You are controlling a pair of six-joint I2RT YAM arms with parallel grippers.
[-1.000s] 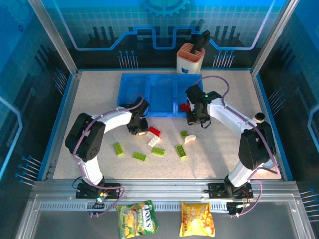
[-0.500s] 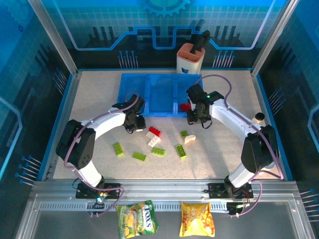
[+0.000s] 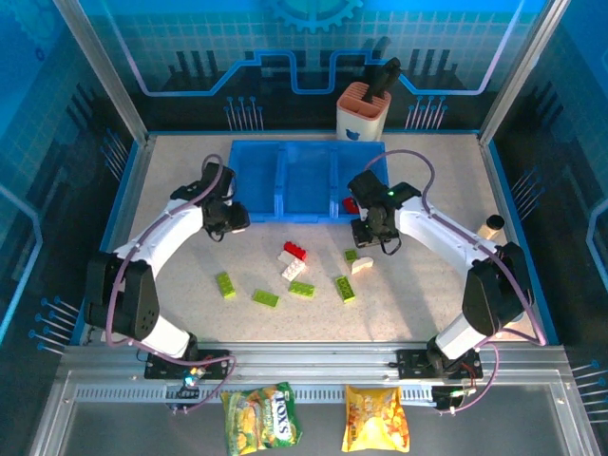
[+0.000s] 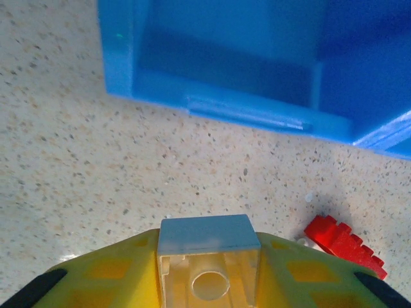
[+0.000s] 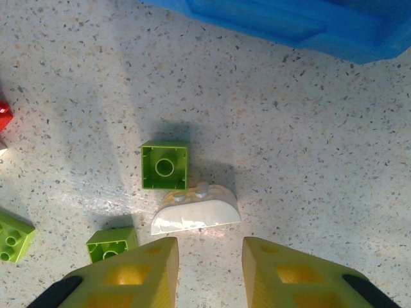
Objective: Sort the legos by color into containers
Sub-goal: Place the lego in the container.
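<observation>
The left pincer [image 4: 209,260] pinches a cream-white studded plastic brick [image 4: 209,234] just short of the front wall of the translucent blue three-bin tray [image 4: 218,102]. The right pincer [image 5: 209,251], fingers spread, hangs over a cream rounded brick [image 5: 196,215] lying on the speckled desk [image 5: 321,160], apart from that tray.

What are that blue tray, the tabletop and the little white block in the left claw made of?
Blue tray: likely plastic, translucent and glossy, light glowing through its walls. Tabletop: speckled, stone-like, faintly shiny; may be laminate. White block in the left claw: smooth moulded plastic, by its hollow tube.
</observation>
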